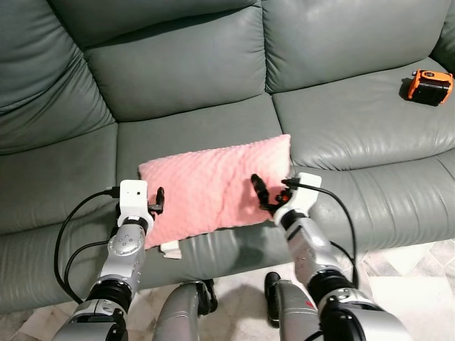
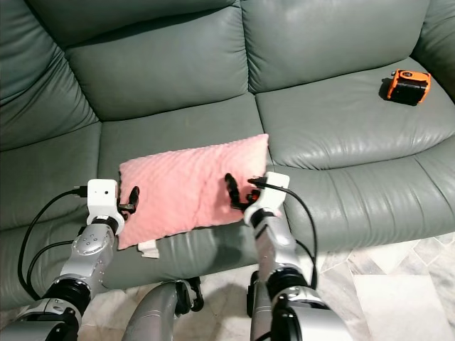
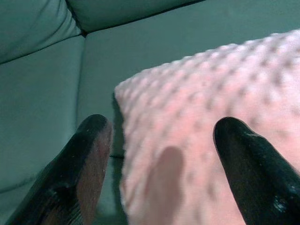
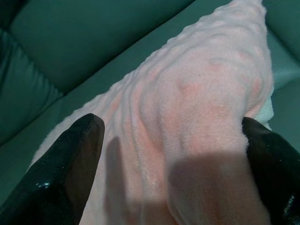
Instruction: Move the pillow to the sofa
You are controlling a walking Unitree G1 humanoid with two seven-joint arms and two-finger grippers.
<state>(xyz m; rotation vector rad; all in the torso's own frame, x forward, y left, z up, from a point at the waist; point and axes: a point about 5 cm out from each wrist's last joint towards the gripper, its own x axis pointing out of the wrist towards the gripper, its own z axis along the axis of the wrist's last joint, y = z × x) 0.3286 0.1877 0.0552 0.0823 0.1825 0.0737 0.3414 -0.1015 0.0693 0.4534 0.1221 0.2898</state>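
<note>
Left eye view, pillow: the pink dimpled pillow (image 1: 213,186) is seen lying flat on the middle seat of the sofa (image 1: 355,121), its front edge overhanging the seat's lip.
Long axis: run from about 8 o'clock to 2 o'clock, the high corner toward the back cushions.
Left gripper: the left gripper (image 1: 158,201) is placed at the pillow's 8 o'clock end; its fingers are spread wide with the pillow's corner between them, not pinched.
Right gripper: the right gripper (image 1: 264,193) is placed at the 4 o'clock end; its fingers are spread across the fabric, which is bunched between them but not clamped.
Nearer arm: both are judged equally close, one at each short end.
Coming move: a release and withdrawal toward 6 o'clock is judged likely, since the pillow is already borne by the seat.
Surface: grey-green leather, smooth and yielding.
Room: an orange tape measure (image 1: 429,87) lies at 2 o'clock, well apart; pale marbled floor tiles (image 1: 419,270) are seen at 5 o'clock.
</note>
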